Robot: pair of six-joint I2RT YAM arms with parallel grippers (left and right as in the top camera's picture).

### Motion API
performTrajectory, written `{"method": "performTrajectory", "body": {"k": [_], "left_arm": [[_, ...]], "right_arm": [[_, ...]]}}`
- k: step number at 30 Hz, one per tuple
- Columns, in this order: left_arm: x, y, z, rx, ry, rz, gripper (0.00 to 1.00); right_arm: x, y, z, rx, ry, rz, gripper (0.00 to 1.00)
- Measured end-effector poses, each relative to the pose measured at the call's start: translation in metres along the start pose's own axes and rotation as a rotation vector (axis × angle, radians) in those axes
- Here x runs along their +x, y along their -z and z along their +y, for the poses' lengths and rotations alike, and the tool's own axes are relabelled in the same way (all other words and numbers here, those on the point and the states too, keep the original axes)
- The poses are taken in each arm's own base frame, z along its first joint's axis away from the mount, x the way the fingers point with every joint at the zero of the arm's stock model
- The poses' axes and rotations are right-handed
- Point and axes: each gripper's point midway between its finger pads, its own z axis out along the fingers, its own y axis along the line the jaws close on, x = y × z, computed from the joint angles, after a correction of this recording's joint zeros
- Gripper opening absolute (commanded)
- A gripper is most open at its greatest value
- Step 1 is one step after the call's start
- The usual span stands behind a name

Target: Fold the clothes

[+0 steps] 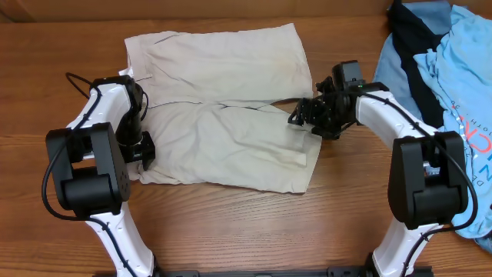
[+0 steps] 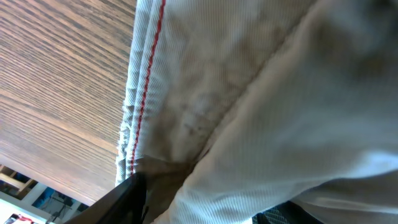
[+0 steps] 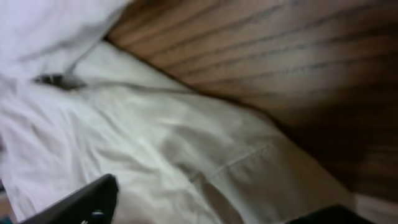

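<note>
Low on the left side of the table (image 1: 231, 231), our left gripper (image 1: 144, 152) presses against the waistband end of the shorts (image 1: 223, 92), at the near corner of the lower leg. From the left wrist view we see one dark finger (image 2: 126, 198) touching the cloth's edge, with fabric filling most of the picture. We cannot tell whether the jaws are clamped on it or merely resting there. Just above that finger runs a folded seam (image 2: 148, 81) stitched with a red thread, and beside it lies bare wood grain. Across from it, our right gripper (image 1: 301, 117) hovers at the hem end, over the gap where the two legs meet. In the right wrist view its fingers (image 3: 84, 202) stand wide apart, holding nothing, with pale wrinkled cloth beneath and between them and the wood beyond the hem. Moving outward, we see the shorts lying flat in the middle of the table, waistband to the left and both wide legs pointing right. The far leg is smooth, the near one creased and spreading toward the front edge. Farther right, well apart from the shorts, a heap of other garments sits at the table's edge: a light blue shirt (image 1: 461, 85) with printed lettering and a dark piece (image 1: 411, 35) behind it.
</note>
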Motion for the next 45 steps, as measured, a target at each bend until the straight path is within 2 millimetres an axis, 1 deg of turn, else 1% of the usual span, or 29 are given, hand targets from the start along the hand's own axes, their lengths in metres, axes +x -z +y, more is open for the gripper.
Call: {"method": "performTrajectory", "body": {"k": [1, 3, 4, 5, 6, 7, 8, 11, 14, 19, 23, 24, 28, 30, 32, 34, 36, 37, 39, 40, 42, 43, 45], "left_arm": [[0.000, 0.000, 0.000, 0.000, 0.000, 0.000, 0.56], [0.000, 0.000, 0.000, 0.000, 0.000, 0.000, 0.53], [0.000, 0.000, 0.000, 0.000, 0.000, 0.000, 0.47], [0.000, 0.000, 0.000, 0.000, 0.000, 0.000, 0.37], [0.000, 0.000, 0.000, 0.000, -0.004, 0.000, 0.30], [0.000, 0.000, 0.000, 0.000, -0.006, 0.002, 0.20], [0.001, 0.000, 0.000, 0.001, -0.007, 0.003, 0.15], [0.001, 0.000, -0.001, 0.005, -0.007, 0.004, 0.10], [0.001, -0.003, -0.002, 0.007, -0.004, 0.003, 0.09], [0.004, -0.011, -0.001, -0.009, -0.008, 0.003, 0.09], [0.006, -0.012, -0.001, -0.019, -0.014, -0.010, 0.09], [0.006, -0.013, -0.001, -0.020, -0.014, -0.010, 0.09], [0.006, -0.013, -0.001, -0.021, -0.015, -0.011, 0.12], [0.007, -0.014, -0.001, -0.022, -0.015, -0.009, 0.12], [0.007, -0.014, -0.001, -0.023, -0.016, -0.007, 0.13], [0.008, -0.015, -0.001, -0.024, -0.016, -0.006, 0.13], [0.008, -0.015, -0.001, -0.024, -0.016, -0.006, 0.14], [0.008, -0.015, -0.001, -0.024, -0.016, -0.006, 0.14], [0.008, -0.015, -0.001, -0.025, -0.016, -0.006, 0.16], [0.008, -0.015, -0.001, -0.025, -0.016, -0.005, 0.16], [0.008, -0.016, 0.000, -0.028, -0.016, -0.007, 0.16], [0.008, -0.016, 0.000, -0.028, -0.016, -0.007, 0.16], [0.008, -0.016, 0.000, -0.028, -0.016, -0.006, 0.17]], "right_arm": [[-0.001, -0.001, 0.000, -0.005, 0.000, -0.008, 0.67], [-0.004, -0.002, 0.001, -0.012, -0.017, -0.020, 0.49], [-0.005, -0.002, 0.001, -0.012, -0.031, -0.027, 0.38], [-0.007, -0.002, 0.001, -0.012, -0.033, -0.032, 0.30], [-0.008, -0.002, 0.001, -0.010, -0.038, -0.039, 0.20], [-0.010, -0.002, 0.000, -0.003, -0.054, -0.048, 0.11], [-0.012, -0.002, -0.002, 0.003, -0.058, -0.055, 0.04], [-0.019, 0.001, -0.006, 0.005, -0.073, -0.079, 0.04], [-0.028, 0.007, -0.017, 0.008, -0.102, -0.108, 0.04], [-0.047, 0.024, -0.041, 0.017, -0.156, -0.165, 0.04], [-0.044, 0.029, -0.054, 0.030, -0.188, -0.150, 0.06], [-0.043, 0.029, -0.054, 0.033, -0.182, -0.146, 0.10], [-0.043, 0.030, -0.058, 0.048, -0.153, -0.147, 0.34], [-0.042, 0.031, -0.060, 0.051, -0.140, -0.144, 0.41], [-0.036, 0.032, -0.063, 0.063, -0.123, -0.118, 0.43], [-0.028, 0.034, -0.065, 0.075, -0.119, -0.090, 0.44], [-0.018, 0.043, -0.064, 0.093, -0.120, -0.067, 0.43], [-0.011, 0.052, -0.061, 0.101, -0.118, -0.056, 0.43], [0.000, 0.074, -0.051, 0.107, -0.102, -0.055, 0.44], [0.009, 0.092, -0.041, 0.106, -0.086, -0.060, 0.43], [0.024, 0.110, -0.028, 0.109, -0.062, -0.042, 0.44], [0.031, 0.113, -0.022, 0.112, -0.045, -0.030, 0.44], [0.042, 0.111, -0.014, 0.115, -0.014, 0.001, 0.44]]}}
